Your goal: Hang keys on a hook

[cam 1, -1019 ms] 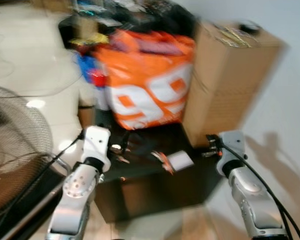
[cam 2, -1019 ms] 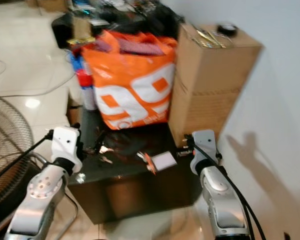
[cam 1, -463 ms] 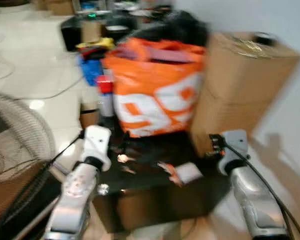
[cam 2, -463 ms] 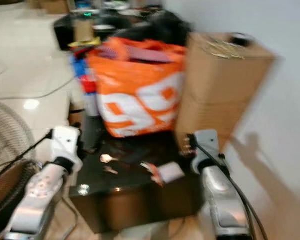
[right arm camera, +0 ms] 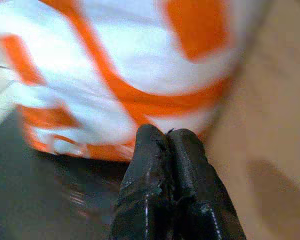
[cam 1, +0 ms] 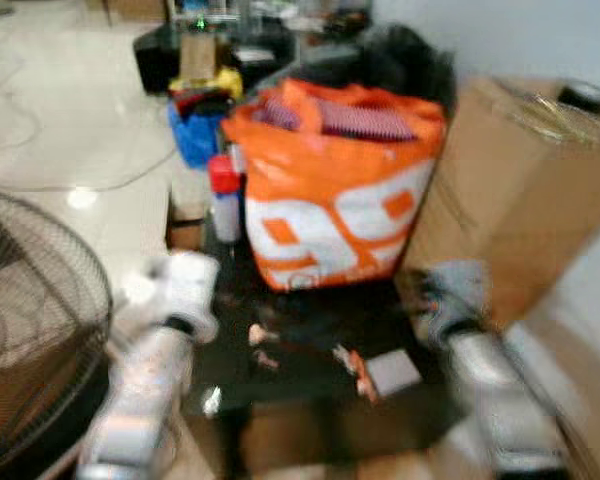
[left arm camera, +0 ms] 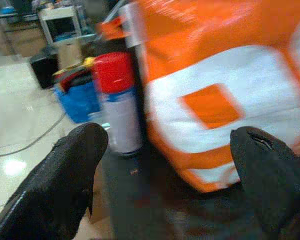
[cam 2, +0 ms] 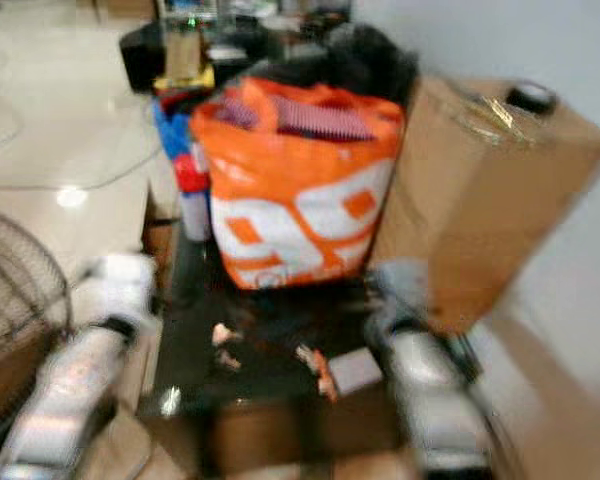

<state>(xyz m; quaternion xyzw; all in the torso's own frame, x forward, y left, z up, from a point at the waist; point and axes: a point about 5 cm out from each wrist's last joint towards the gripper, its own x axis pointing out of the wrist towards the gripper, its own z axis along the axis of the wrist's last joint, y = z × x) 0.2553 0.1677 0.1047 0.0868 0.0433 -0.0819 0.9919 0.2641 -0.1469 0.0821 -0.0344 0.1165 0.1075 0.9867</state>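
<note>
The robot stands in front of a low, shiny black table (cam 1: 310,390). The head pictures are blurry, so it looks like the robot is walking or bending. On the table sits a big orange and white plastic bag (cam 1: 335,200) stuffed full. Beside the bag is a tall brown cardboard box (cam 1: 520,190). On the bag's other side stands a white spray can with a red cap (left arm camera: 117,105).

In front of the bag lie some small, dark, blurry things (cam 1: 280,345) and a little white card with an orange bit (cam 1: 385,372). The keys may be among these, but I cannot tell for sure. I see no hook.

The left hand (left arm camera: 165,165) has its two black fingers spread wide apart and holds nothing. It points at the spot between the can and the bag. The right hand (right arm camera: 170,145) has its fingers pressed tight together, with nothing between them, close to the bottom of the bag.

I think this is the very first step: getting near and finding the keys. Next, a hand should reach down to the small things and pinch them.
</note>
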